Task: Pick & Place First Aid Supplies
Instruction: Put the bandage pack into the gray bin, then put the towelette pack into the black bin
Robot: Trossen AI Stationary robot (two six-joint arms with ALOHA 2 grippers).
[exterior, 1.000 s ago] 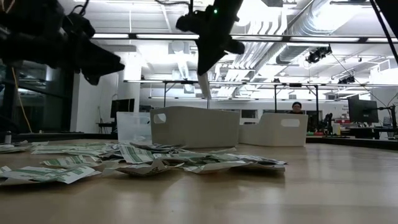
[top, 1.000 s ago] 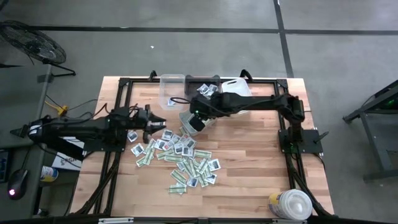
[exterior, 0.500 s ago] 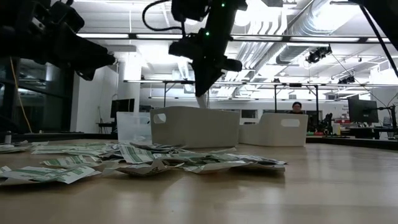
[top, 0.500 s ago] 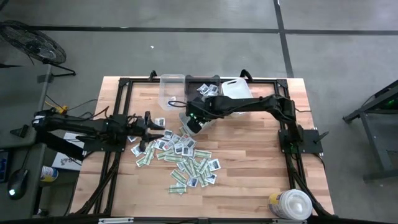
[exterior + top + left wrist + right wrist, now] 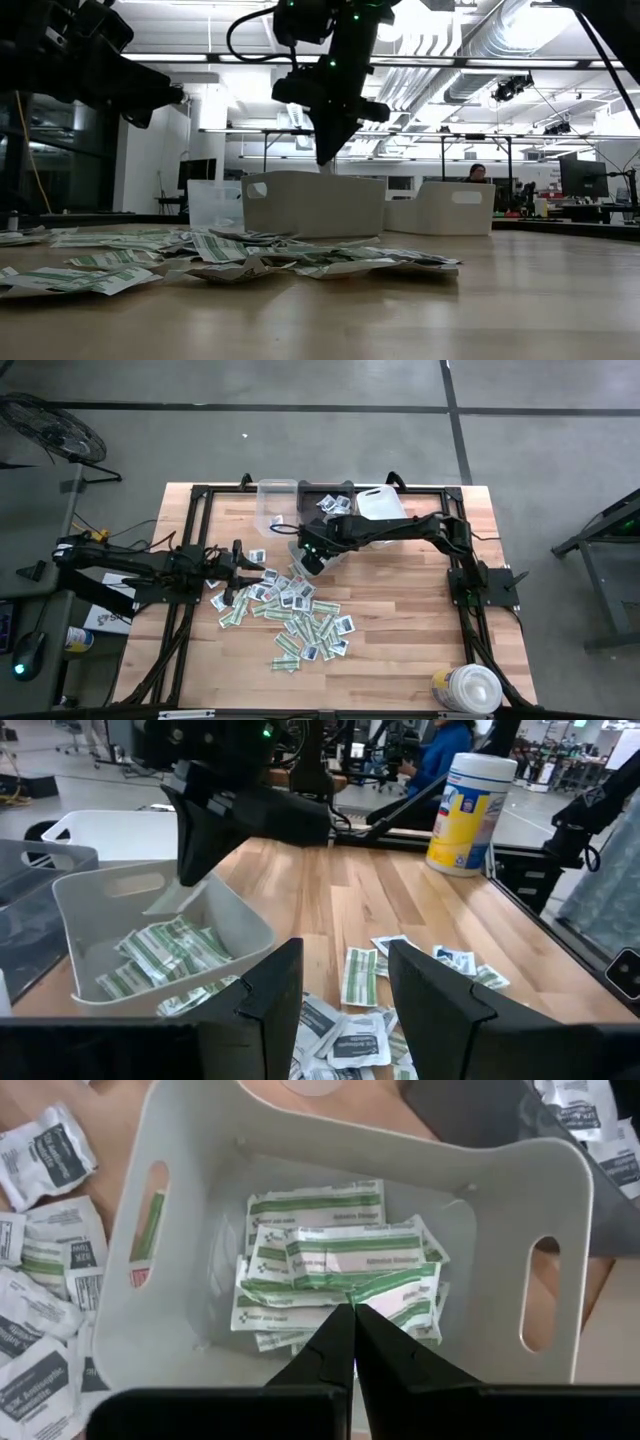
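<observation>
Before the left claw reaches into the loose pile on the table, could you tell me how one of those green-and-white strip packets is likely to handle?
Probably very light and floppy: the green-and-white strip packets lie flat and thin on the table, some curling at the edges in the low view. A pinch may slide one or drag overlapping neighbours, since they overlap in the pile.

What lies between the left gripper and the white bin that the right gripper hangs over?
High view: squarish white packets and green-and-white strip packets on bare wood separate the left gripper from the white bin under the right gripper.
</observation>
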